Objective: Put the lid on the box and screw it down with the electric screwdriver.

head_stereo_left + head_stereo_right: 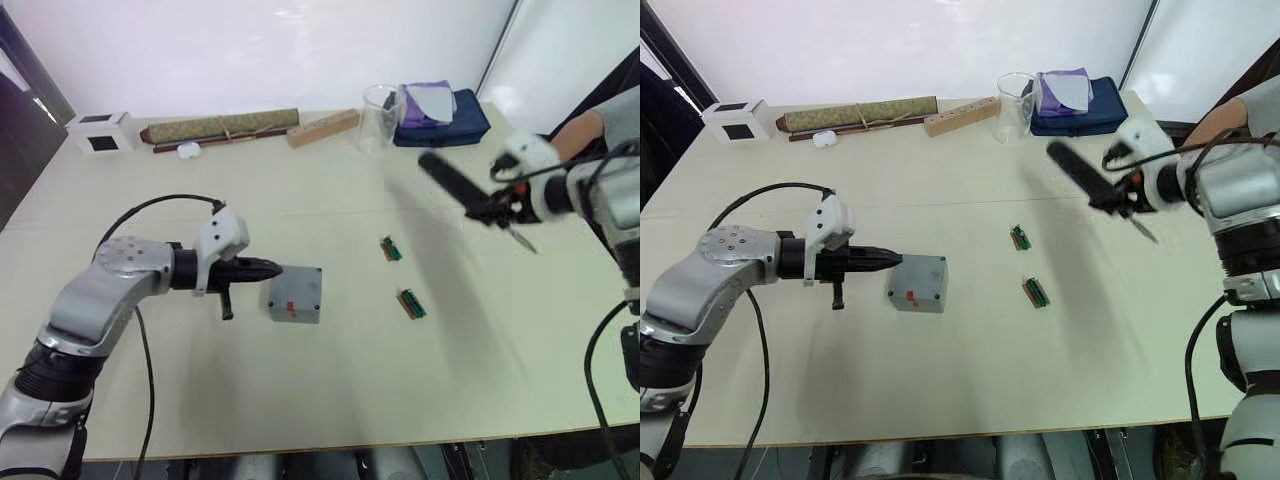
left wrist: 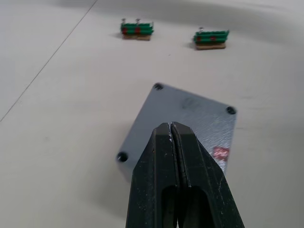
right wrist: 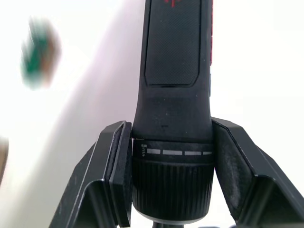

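The grey box (image 1: 295, 296) stands left of the table's middle with the lid (image 2: 190, 118) lying on top, screw holes at its corners and a red mark near one edge. My left gripper (image 1: 272, 267) is shut with nothing in it. Its tips are level with the box's left edge, over the lid's middle in the left wrist view. Far to the right, my right gripper (image 1: 500, 205) is shut on the electric screwdriver (image 1: 450, 180) and holds it tilted in the air. The black body points up and left, and the thin bit points down and right.
Two small green connector blocks (image 1: 391, 248) (image 1: 411, 303) lie right of the box. Along the far edge are a white cube (image 1: 100, 130), a rolled mat (image 1: 220, 127), a wooden block (image 1: 322, 128), a clear beaker (image 1: 382, 115) and a blue bag (image 1: 450, 115). A person's arm (image 1: 580, 130) shows far right.
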Tool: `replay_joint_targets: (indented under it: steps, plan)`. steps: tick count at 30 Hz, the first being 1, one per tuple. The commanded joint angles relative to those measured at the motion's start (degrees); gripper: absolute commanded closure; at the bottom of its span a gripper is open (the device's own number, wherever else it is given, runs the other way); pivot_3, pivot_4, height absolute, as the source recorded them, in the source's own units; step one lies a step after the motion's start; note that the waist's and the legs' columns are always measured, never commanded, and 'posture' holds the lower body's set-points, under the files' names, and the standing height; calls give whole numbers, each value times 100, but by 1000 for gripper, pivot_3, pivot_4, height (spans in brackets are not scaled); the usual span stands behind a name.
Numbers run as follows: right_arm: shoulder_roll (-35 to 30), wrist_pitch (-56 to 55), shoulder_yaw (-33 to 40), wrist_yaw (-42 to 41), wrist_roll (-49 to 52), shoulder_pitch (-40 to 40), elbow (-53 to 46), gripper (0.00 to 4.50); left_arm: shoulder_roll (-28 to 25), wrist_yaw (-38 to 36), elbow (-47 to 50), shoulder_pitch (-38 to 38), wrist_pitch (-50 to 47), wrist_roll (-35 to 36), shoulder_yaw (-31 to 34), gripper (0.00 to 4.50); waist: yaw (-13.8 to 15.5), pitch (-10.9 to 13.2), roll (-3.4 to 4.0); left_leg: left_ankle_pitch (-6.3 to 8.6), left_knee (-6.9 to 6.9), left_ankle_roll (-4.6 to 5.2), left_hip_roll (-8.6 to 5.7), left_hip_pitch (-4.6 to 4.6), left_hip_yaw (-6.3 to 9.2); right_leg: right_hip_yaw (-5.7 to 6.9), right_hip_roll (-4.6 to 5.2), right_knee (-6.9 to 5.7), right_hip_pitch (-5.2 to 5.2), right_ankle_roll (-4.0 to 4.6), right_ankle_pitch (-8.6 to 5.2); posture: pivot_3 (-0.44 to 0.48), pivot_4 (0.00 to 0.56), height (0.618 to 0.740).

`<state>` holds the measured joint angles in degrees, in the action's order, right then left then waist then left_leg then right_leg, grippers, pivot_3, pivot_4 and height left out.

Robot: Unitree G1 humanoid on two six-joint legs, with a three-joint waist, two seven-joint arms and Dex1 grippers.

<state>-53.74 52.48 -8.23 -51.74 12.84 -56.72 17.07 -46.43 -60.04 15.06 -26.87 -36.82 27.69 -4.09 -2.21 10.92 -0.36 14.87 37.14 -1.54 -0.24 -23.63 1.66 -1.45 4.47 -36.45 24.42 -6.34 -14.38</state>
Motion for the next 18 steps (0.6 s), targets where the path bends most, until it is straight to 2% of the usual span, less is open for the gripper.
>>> replay_joint_targets:
  steps: [1,2,4,6,11,18]
  plan:
    - [977,-862,1478,1335,382,306,-1549,2352,79,-67,-110,-112,-50,197,212,4500,-27,0,-1,-2,2,-3,0,-2,-5,-2,4,-3,2,0,0,0,150,740]
    - [1367,-787,1684,1551,601,449,-2016,2352,115,-67,-168,-182,-76,178,161,4500,-28,0,-1,-4,3,-6,-2,-3,-8,-5,7,-7,4,-1,1,0,150,740]
    - [2558,-300,2314,2325,1385,687,-2931,2352,192,-114,-280,-389,-121,119,-23,4500,-18,-1,-2,-12,8,-21,-3,-3,-5,-5,8,-18,5,-1,2,0,150,740]
    - [3271,334,2709,2827,1923,784,-3325,2352,197,-226,-372,-504,-120,96,-99,4500,-9,1,-2,-17,13,-29,-4,-3,5,-2,6,-40,7,0,1,0,150,740]
    - [3942,717,3112,3367,2735,842,-3666,2352,186,-316,-440,-634,-118,82,-131,4500,163,0,-4,-20,29,-33,-14,-3,8,0,18,-57,2,1,1,0,150,740]
    - [4562,524,3479,3981,3619,909,-3866,2352,285,-210,-298,-558,-242,199,12,4500,92,0,-4,-20,25,-32,-13,-1,9,0,12,-60,4,1,0,0,150,740]
